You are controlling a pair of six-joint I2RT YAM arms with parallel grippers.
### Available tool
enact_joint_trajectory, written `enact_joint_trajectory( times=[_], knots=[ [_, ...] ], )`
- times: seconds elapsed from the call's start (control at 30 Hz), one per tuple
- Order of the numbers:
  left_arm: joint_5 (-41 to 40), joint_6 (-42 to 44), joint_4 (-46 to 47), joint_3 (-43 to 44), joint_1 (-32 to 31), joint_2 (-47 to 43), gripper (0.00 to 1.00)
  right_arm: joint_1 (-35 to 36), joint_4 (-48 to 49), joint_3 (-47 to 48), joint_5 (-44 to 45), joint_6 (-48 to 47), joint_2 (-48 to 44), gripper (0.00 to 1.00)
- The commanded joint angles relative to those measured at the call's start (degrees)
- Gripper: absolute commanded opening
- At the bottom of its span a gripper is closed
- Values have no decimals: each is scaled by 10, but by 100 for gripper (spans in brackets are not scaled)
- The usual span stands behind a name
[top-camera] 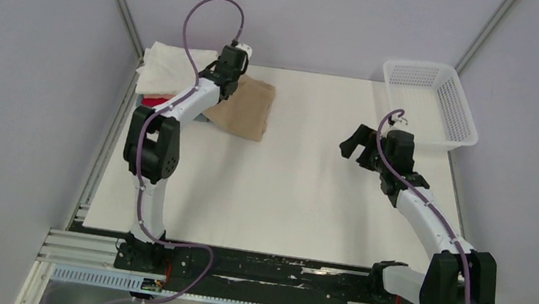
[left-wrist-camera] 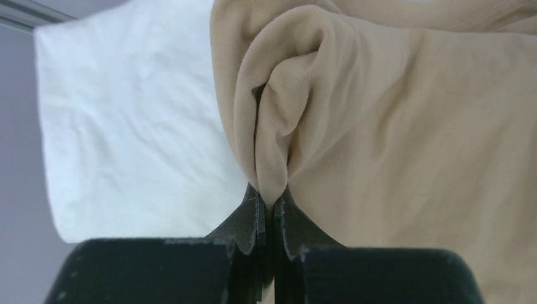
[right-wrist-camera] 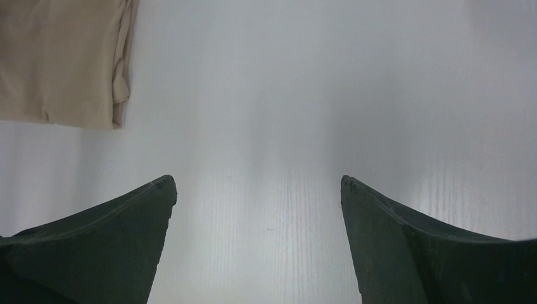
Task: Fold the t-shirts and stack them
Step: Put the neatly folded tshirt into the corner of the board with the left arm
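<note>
The left gripper [left-wrist-camera: 269, 204] is pinching a fold of the soft, limp tan t-shirt [left-wrist-camera: 405, 126] at the far-left of the counter [top-camera: 285, 185], beside the white t-shirt [left-wrist-camera: 126, 126]. The right gripper [right-wrist-camera: 256, 190] is hovering open. Doubled edges likely offer the surest hold.

Your white surface [top-camera: 286, 177] holds a tan shirt [top-camera: 248, 114] beside a white-topped stack [top-camera: 168, 66] far left, a mesh basket [top-camera: 456, 107] far right.

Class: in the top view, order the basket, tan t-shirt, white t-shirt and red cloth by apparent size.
1. white mesh basket
2. tan t-shirt and white t-shirt: about alike; the left arm hides parts
3. red cloth: only a sliver shows
</note>
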Motion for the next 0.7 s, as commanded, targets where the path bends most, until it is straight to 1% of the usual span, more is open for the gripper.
enact_joint_trajectory(
  times=[0.0, 0.17, 0.33, 0.67],
  knots=[
    [-41, 77, 55, 60, 19, -45, 0, -4, 27, 6, 5, -8, 4, 100],
    [-33, 112, 51, 99, 37, -48, 0, -7, 27, 8, 6, -9, 9, 100],
    [-8, 122, -6, 164, 48, -49, 0, -10, 27, 10, 7, -9, 14, 100],
    [47, 120, -47, 204, 52, -94, 0, -13, 27, 11, 1, -6, 18, 100]
  ],
)
